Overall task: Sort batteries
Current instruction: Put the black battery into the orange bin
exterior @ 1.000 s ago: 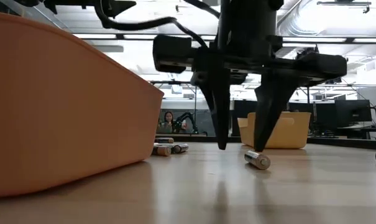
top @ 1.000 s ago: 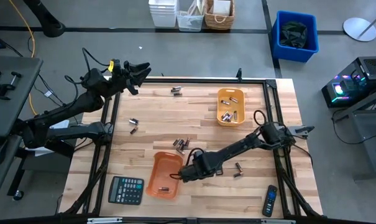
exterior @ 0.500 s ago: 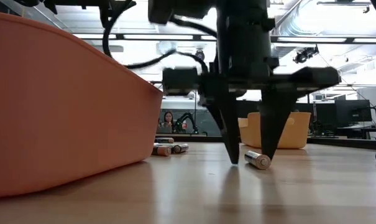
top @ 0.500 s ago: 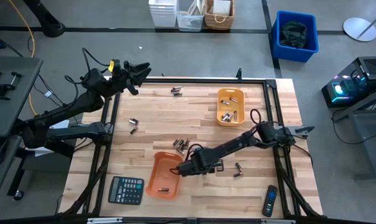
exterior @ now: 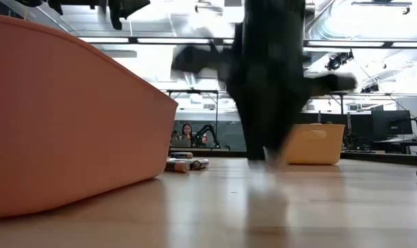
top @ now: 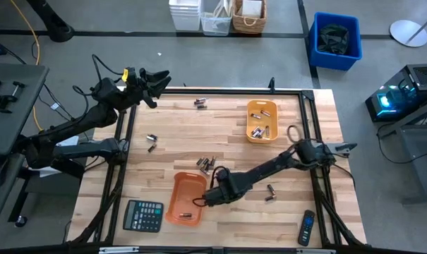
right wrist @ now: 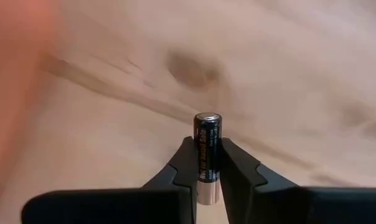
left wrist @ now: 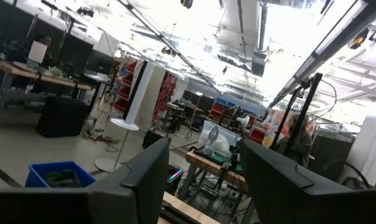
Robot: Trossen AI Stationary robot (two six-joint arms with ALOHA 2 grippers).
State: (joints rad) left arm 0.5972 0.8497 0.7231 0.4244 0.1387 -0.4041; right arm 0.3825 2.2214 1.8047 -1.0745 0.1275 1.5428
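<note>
Wooden tabletop (top: 199,134) carries two orange trays: near tray (top: 185,199), far tray (top: 262,120); loose batteries (top: 207,164) lie between them. Left tool (top: 159,83) hangs open past the far-left corner; right tool (top: 202,200), beside the near tray, is clamped on one battery (right wrist: 207,155), long axis running along the fingers (right wrist: 183,165), one end cap pointing forward beyond the tips.

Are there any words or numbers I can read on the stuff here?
None can be read.
Small dark cylindrical battery in the right gripper: tiny print, too small to read.
Black calculator: key markings too small.
Black remote control: button markings too small.
</note>
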